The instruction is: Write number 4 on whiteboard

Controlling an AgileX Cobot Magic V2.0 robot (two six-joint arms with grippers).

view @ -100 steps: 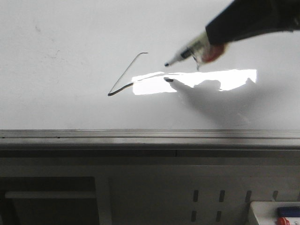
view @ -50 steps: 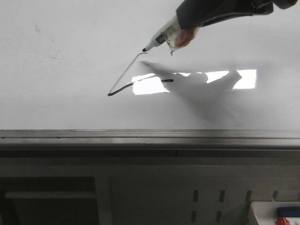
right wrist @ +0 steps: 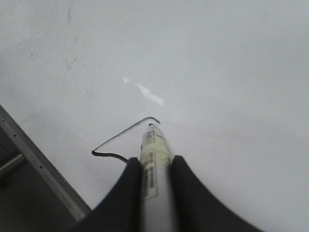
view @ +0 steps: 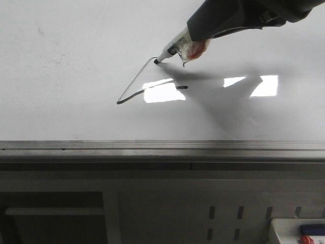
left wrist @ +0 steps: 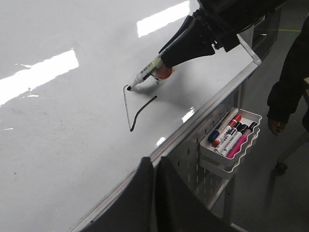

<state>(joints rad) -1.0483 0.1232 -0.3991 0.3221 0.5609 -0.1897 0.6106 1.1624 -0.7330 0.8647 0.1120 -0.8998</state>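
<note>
Pinched between the fingers of the right gripper (right wrist: 155,166), marker (view: 175,47) now swung back from past the crossbar's end to the top of the slanted stroke of the number 4 (view: 144,84), tip touching the whiteboard (view: 76,61). Probably readying the long vertical stroke, still missing. Left gripper (left wrist: 153,193) well away, pressed together.

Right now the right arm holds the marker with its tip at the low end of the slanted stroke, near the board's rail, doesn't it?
Not quite. The right gripper does hold the marker, but the front view shows its tip at the stroke's top end, far from the whiteboard's rail.
</note>
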